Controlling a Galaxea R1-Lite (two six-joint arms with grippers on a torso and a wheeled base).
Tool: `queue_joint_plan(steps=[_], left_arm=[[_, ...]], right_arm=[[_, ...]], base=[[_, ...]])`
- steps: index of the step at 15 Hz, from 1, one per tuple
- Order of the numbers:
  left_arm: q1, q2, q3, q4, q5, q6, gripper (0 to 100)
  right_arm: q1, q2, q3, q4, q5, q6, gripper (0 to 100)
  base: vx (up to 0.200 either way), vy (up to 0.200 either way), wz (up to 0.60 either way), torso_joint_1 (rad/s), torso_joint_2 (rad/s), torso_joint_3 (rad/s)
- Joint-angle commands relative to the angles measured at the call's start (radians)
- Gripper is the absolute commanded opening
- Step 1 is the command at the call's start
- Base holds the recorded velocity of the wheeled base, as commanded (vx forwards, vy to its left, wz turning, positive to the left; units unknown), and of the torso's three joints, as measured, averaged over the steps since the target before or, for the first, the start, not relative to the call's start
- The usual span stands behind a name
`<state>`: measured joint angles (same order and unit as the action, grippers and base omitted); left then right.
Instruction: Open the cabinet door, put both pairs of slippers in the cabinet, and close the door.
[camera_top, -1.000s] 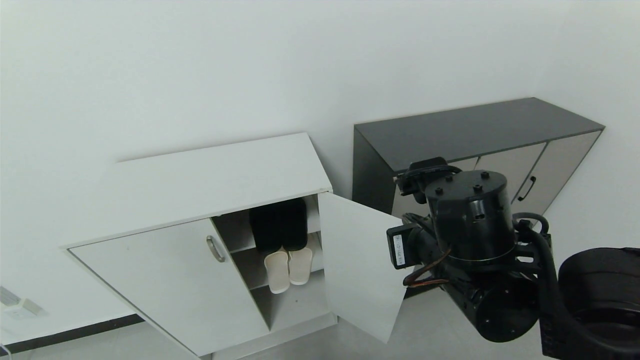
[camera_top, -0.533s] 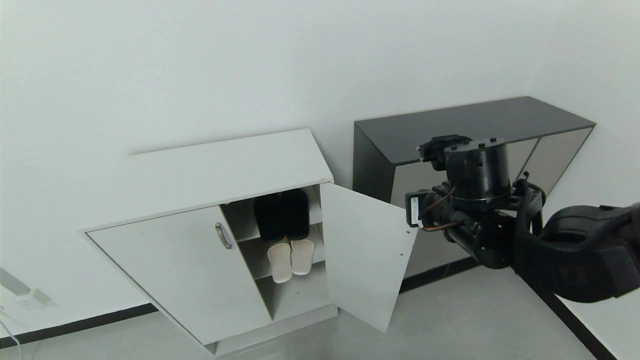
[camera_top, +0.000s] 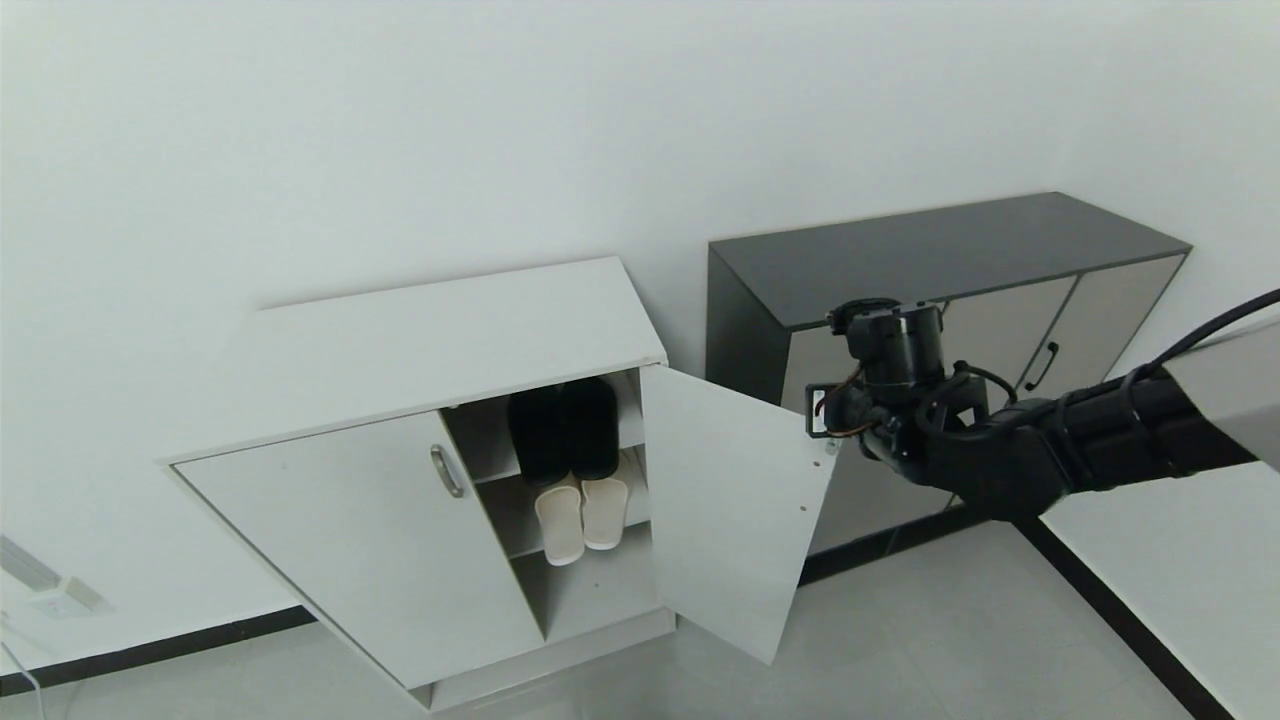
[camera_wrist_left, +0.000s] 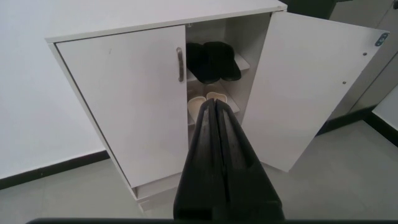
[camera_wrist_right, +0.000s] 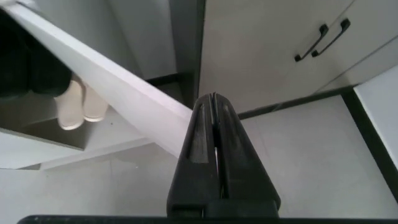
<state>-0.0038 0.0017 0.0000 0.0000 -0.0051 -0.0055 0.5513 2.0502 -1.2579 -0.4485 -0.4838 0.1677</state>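
Stretched farther out than 0.5 s ago, the right gripper (camera_wrist_right: 212, 99) now sits at the free edge of the open cabinet door (camera_top: 730, 500), fingers pressed together; contact is unclear. That door has not shifted. Beyond this gripper, inside the cabinet (camera_top: 430, 340), 2 black slippers (camera_top: 560, 430) sit 1 shelf above 2 white slippers (camera_top: 580, 515). The left gripper (camera_wrist_left: 214, 106), also pressed together, faces the opening. A white label (camera_top: 820, 410) on the right wrist is too small to read.

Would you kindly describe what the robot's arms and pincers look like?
The right arm is black with ribbed segments, a bolted cylindrical wrist joint, a small white label, thin reddish wires and a looping black cable. The left pincer and right pincer are black, flat and tapered.
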Motion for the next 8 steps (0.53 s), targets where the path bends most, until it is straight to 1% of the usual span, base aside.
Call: queue_joint_plan(steps=[1, 6, 8], left_arm=[[0.001, 0.000, 0.000, 0.000, 0.001, -0.001, 0], [0.001, 0.000, 0.000, 0.000, 0.001, -0.001, 0], [-0.001, 0.000, 0.000, 0.000, -0.001, -0.001, 0]], right_arm=[[-0.007, 0.068, -0.014, -0.019, 0.004, 0.006, 0], [-0.007, 0.070, -0.012, -0.021, 0.002, 0.009, 0], [0.009, 0.074, -0.017, -0.019, 0.002, 0.006, 0]], base=[[0.000, 0.000, 0.00, 0.000, 0.00, 0.000], [0.000, 0.000, 0.00, 0.000, 0.00, 0.000], [0.000, 0.000, 0.00, 0.000, 0.00, 0.000]])
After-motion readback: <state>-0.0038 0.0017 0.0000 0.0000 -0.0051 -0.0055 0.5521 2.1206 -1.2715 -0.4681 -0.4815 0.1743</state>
